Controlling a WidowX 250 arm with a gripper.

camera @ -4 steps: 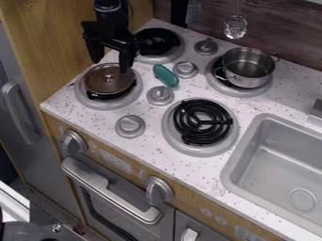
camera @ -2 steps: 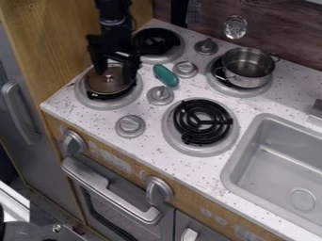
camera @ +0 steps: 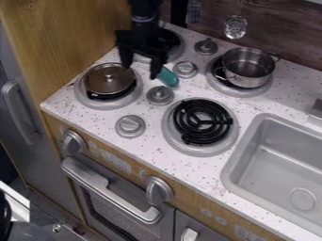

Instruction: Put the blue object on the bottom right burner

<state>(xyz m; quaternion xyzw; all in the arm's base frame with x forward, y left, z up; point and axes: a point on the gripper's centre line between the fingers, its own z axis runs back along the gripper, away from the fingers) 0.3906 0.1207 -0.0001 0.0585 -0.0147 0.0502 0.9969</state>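
"Rightward across the view, the gripper (camera: 140,71) has shifted off the knobbed lid (camera: 108,84) since the earlier frame; the teal oblong piece (camera: 167,76) hasn't budged."

"Why is everything where it is? Start near us."

"Two front dials (camera: 159,190) sit above the oven door (camera: 129,222), presumably to work it from outside. Past them, the bottom right burner (camera: 201,151) is the goal, and its coil shows whole, ready to take something. The lid sits over the front left burner (camera: 108,105), as if for cooking."

"And the piece?"

"Farther back, on the counter among the knobs (camera: 160,95), so it still needs a lift, I'd say."

"Is the pincer holding it?"

"No. Its fingers are spread well apart with nothing between them, one overlapping the piece's far end in our view. I can't tell whether they touch. I'd judge it's being lined up for a grasp; closing too early could knock the piece away."

"Now the counts?"

"Two front dials, one sink (camera: 248,136), four burners, one lid, four countertop knobs, one teal piece. Farther off, one steel pot (camera: 248,68), then two hanging utensils, including a slotted spoon (camera: 235,27)."
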